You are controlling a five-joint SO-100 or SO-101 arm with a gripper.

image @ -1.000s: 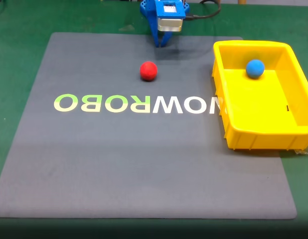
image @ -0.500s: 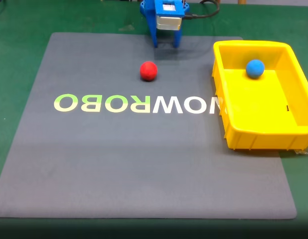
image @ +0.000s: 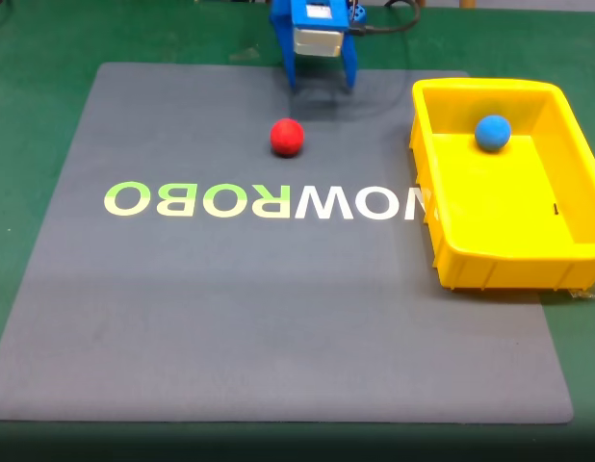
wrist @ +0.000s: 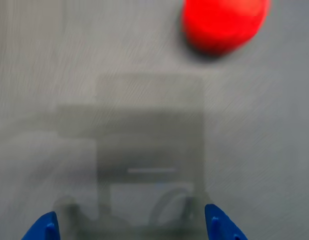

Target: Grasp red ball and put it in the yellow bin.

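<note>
Seen from the fixed view, a large dark grey mat (image: 278,318) covers most of a green table (image: 38,48), with pale yellow-green and white letters (image: 264,200) printed across its middle, appearing upside down. At the mat's right edge sits the yellow bin (image: 529,265), a bright yellow rectangular plastic tray with sloped walls and a rolled rim, partly overhanging the mat. A blue ball (image: 492,132) lies inside it near the far wall.

At the top centre stands the blue arm (image: 317,21) with a pale block on its front. Its gripper (image: 320,79) points down at the mat's far edge with the two blue fingers spread well apart, holding nothing.

Smallest is the red ball (image: 287,137), a plain, matte red sphere. It rests on the bare mat just in front of the gripper, above the lettering, well left of the bin and apart from the fingers.

A blurred wrist view shows the ball (wrist: 224,22) at the top right, with the two blue fingertips (wrist: 217,225) at the bottom corners and the arm's shadow between them.
</note>
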